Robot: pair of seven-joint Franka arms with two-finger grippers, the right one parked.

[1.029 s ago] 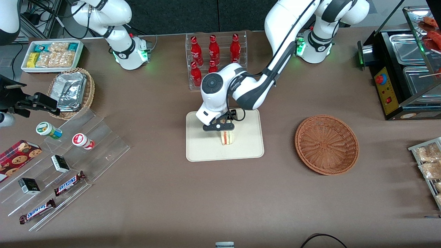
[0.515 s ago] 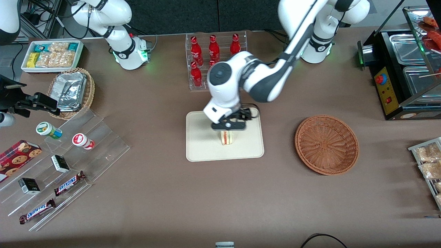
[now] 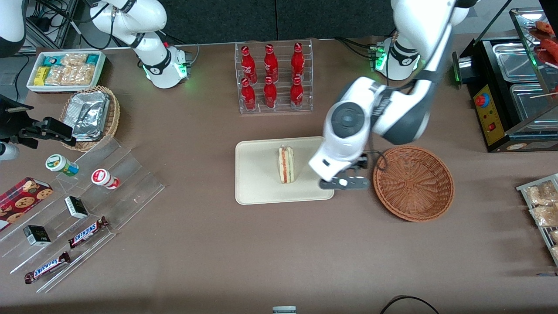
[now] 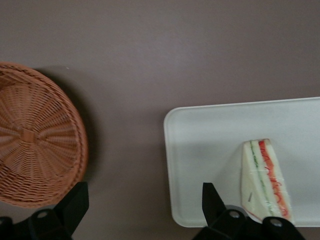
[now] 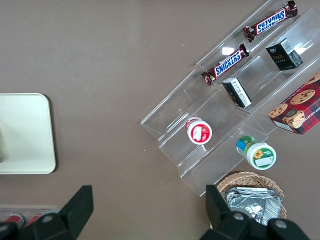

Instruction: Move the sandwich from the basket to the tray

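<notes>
The sandwich [image 3: 286, 165] stands on its edge on the cream tray [image 3: 257, 187], with its red and green filling showing; nothing touches it. My gripper [image 3: 344, 183] hangs above the table over the strip between the tray's corner and the reddish-brown basket [image 3: 413, 183], which holds nothing. In the left wrist view the gripper [image 4: 145, 200] is open with brown tabletop and the tray's edge between its black fingertips [image 4: 80, 195]; the basket [image 4: 35, 150], the tray [image 4: 210, 150] and the sandwich [image 4: 265, 180] flank it.
A clear rack of red bottles [image 3: 273, 78] stands farther from the front camera than the tray. A tan basket of foil packets [image 3: 91, 115], a white snack bin [image 3: 65, 69] and a clear stepped display [image 3: 87, 205] lie toward the parked arm's end. A food warmer [image 3: 514, 87] sits at the working arm's end.
The gripper let go of the sandwich on the tray, rose, and swung away toward the basket. The sandwich stays standing on the tray.
</notes>
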